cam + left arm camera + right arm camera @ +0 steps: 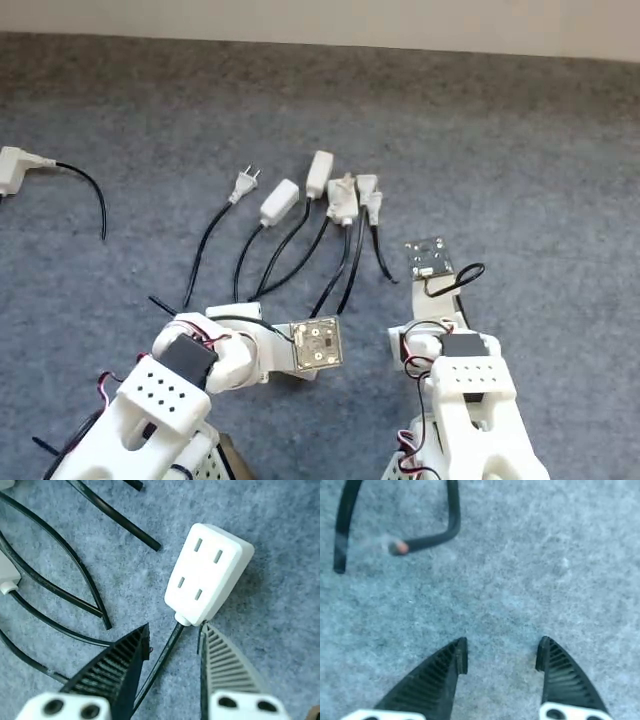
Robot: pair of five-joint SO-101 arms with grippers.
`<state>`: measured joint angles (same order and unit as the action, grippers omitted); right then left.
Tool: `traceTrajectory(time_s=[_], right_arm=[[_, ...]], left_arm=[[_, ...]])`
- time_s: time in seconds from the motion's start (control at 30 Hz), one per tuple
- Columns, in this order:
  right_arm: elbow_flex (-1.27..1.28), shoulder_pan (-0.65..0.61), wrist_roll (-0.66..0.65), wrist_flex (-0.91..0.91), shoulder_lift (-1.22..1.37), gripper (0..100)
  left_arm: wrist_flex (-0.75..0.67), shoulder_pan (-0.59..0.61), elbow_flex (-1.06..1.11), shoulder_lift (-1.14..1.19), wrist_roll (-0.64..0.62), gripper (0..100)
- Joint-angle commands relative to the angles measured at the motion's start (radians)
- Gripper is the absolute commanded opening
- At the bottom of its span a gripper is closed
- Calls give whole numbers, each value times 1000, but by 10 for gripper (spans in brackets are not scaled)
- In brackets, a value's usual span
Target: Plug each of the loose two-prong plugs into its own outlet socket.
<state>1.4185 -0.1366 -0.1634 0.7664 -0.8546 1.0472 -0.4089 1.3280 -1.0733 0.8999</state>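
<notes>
Your left gripper [174,628] is part open, its jaws either side of the black cord [159,666] where it leaves the white outlet socket [207,575], which lies face up on the grey carpet [280,630]. Your right gripper [502,642] is part open too, over the carpet. A loose two-prong plug [244,184] lies beyond the left arm.

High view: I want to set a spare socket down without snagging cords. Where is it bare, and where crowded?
Bare carpet runs right of the plug cluster. Another patch lies between that cluster and the lone plug at the left edge. Crowded: the black cords fanned out on the cluster's near side.
</notes>
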Motion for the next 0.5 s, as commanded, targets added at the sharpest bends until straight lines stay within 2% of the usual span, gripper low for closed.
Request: traceTrajectory(time_s=[0.0,0.13,0.27,0.4,0.47], right_arm=[[-4,-13,2,-18,-13,224],[-4,-13,2,-18,-13,224],[-4,-13,2,-18,-13,224],[-4,-13,2,-18,-13,224],[-4,-13,2,-18,-13,224]], left_arm=[[17,-10,-27,-13,-9,165],[23,-21,-7,-13,-9,165],[20,27,-65,-13,-23,164],[14,54,-147,-13,-166,164],[-38,79,-182,-12,-276,164]])
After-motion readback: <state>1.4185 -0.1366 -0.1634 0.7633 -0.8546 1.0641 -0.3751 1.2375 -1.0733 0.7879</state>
